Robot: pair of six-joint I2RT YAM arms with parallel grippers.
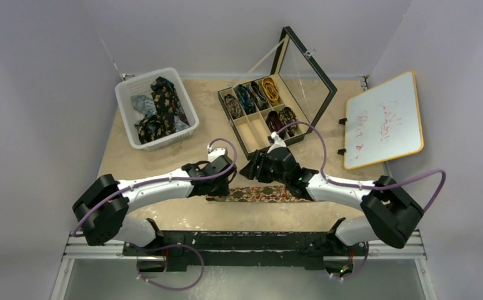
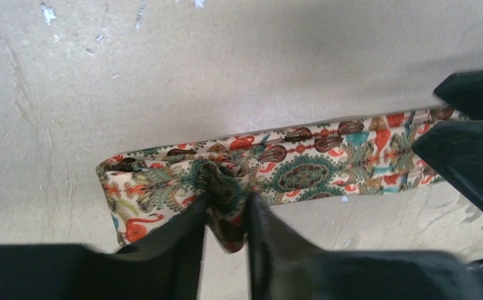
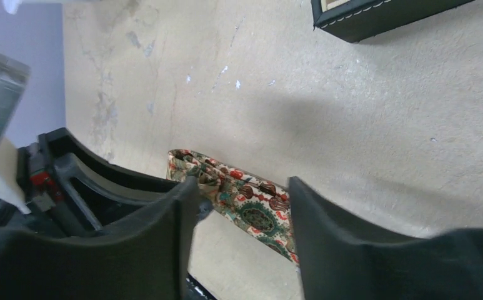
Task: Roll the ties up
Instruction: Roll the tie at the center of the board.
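**A:** A scuffed beige table (image 1: 164, 156), white walls all round. Where is the tie they're working on?

**B:** The floral tie (image 1: 257, 194) lies flat along the near edge, between the two wrists. Its left end is folded back on itself.

**A:** And the left gripper (image 2: 225, 209)?

**B:** It is closed to a narrow slit on that fold, with a pucker of fabric pinched between its fingers. I think it holds there to anchor the core of the coil, so the first turn doesn't spring flat.

**A:** The right gripper (image 3: 243, 187)?

**B:** Its fingers are spread and hold nothing. It hovers over the strip just beside the fold, and the cloth shows through the gap. My guess is it's placed to take the fold or steady the loose length.

**A:** Why lay the tie there at all?

**B:** Probably because it's the bare stretch both arms can reach. The basket (image 1: 126, 106) of unrolled ties (image 1: 162, 100) stands far left. The compartment case (image 1: 222, 103), its lid (image 1: 307, 69) propped up, is just behind. It already holds coils (image 1: 251, 97), and two front slots look free.

**A:** How far along is the roll?

**B:** Barely begun, by my reading.
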